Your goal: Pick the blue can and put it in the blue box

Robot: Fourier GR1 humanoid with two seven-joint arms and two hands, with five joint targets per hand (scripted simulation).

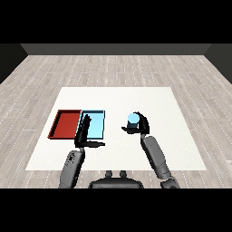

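Note:
A light blue can (132,119) stands upright right of the table's middle, seen from above. My right hand (141,125) is curled round it, fingers on the far right side and thumb reaching across its near left. The light blue tray (98,128) lies at the left of the table with nothing visible inside. My left hand (84,131) hovers over the blue tray's left edge, fingers straight and pointing away, thumb sticking out to the right.
A red tray (65,123) lies directly left of the blue one, touching it. The white table (118,97) stretches bare behind both trays and to the right of the can. Wooden floor surrounds it.

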